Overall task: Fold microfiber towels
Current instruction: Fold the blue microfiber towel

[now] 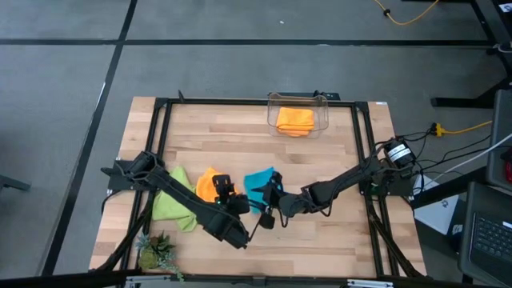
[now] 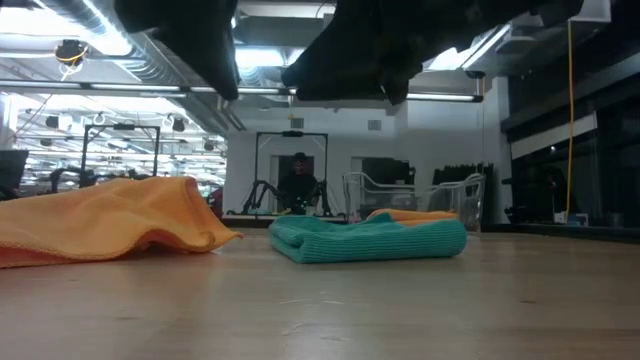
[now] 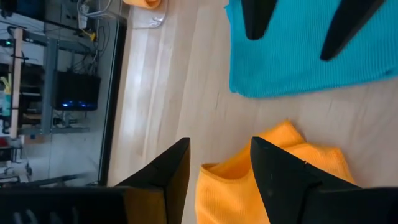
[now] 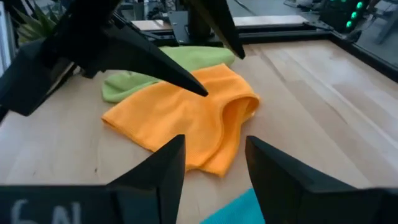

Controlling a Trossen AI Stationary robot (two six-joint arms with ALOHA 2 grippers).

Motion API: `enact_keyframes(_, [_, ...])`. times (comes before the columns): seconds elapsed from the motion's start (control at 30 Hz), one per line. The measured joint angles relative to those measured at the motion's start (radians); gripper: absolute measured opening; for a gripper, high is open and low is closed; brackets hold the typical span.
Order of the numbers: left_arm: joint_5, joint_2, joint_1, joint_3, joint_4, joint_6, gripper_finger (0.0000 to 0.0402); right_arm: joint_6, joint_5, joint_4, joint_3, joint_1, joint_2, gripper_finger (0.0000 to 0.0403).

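On the wooden tabletop (image 1: pixel 320 232), toward its near edge, the crumpled orange microfiber towel (image 1: pixel 206 185) lies between the lime green microfiber towel (image 1: pixel 172 204) and the folded turquoise blue microfiber towel (image 1: pixel 258 186). A second orange towel (image 1: pixel 294 120) sits in a clear plastic bin (image 1: pixel 323 102) at the far edge. The left tool (image 1: pixel 226 188) and right tool (image 1: pixel 270 194) hover between orange and turquoise, both parted, holding nothing.

My two arms are dark and slender, jointed in segments. My left arm (image 1: pixel 192 206) and right arm (image 1: pixel 340 186) each end in two black, wedge-shaped fingers (image 3: pixel 283 180) tapering to points. Faint pale lettering marks my right wrist.
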Motion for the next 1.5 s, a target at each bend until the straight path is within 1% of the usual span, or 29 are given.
enact_keyframes(0.53, [-0.001,0.0,0.004,0.0,0.01,0.0,0.0161,-0.001,-0.002,0.014,0.0,0.004,-0.002,0.0171])
enact_keyframes(0.63, [-0.001,0.0,0.003,0.0,0.007,-0.003,0.0161,-0.062,0.0,-0.011,0.002,0.012,-0.049,0.0171])
enact_keyframes(0.7, [-0.019,0.0,0.001,0.0,-0.002,-0.021,0.0161,-0.102,0.031,-0.071,0.013,0.019,-0.106,0.0171])
enact_keyframes(0.8, [-0.027,0.0,0.003,0.0,-0.059,-0.095,0.0161,-0.118,0.158,-0.21,0.018,0.039,-0.22,0.0171])
enact_keyframes(0.87, [-0.027,-0.001,0.015,-0.006,-0.085,-0.15,0.0161,-0.122,0.26,-0.35,0.018,0.055,-0.298,0.0171])
enact_keyframes(0.93, [-0.009,-0.032,0.036,-0.027,-0.075,-0.14,0.0161,-0.057,0.347,-0.5,0.018,0.066,-0.371,0.0171])
enact_keyframes(0.97, [-0.006,-0.053,0.054,-0.028,-0.082,-0.141,0.0161,0.0,0.375,-0.583,0.018,0.067,-0.405,0.0171])
enact_keyframes(1.07, [-0.005,-0.139,0.115,-0.05,-0.079,-0.141,0.0161,0.245,0.378,-0.87,0.018,0.06,-0.49,0.0171])
enact_keyframes(1.17, [0.005,-0.241,0.203,-0.082,-0.076,-0.179,0.0161,0.527,0.293,-1.133,0.001,0.039,-0.531,0.0171])
enact_keyframes(1.2, [0.029,-0.278,0.235,-0.106,-0.069,-0.184,0.0161,0.602,0.264,-1.185,-0.014,0.033,-0.533,0.0171])
enact_keyframes(1.27, [0.108,-0.346,0.295,-0.173,-0.007,-0.163,0.0161,0.701,0.198,-1.22,-0.061,0.027,-0.529,0.0171])
enact_keyframes(1.3, [0.177,-0.379,0.324,-0.22,0.068,-0.124,0.0161,0.719,0.152,-1.212,-0.092,0.024,-0.526,0.0171])
enact_keyframes(1.33, [0.27,-0.41,0.347,-0.277,0.163,-0.066,0.0161,0.728,0.104,-1.186,-0.122,0.024,-0.52,0.0171])
enact_keyframes(1.4, [0.498,-0.466,0.383,-0.415,0.401,0.078,0.0161,0.718,-0.004,-1.107,-0.181,0.024,-0.512,0.0171])
enact_keyframes(1.5, [0.942,-0.51,0.397,-0.613,0.921,0.312,0.0161,0.629,-0.172,-0.974,-0.245,0.024,-0.513,0.0171])
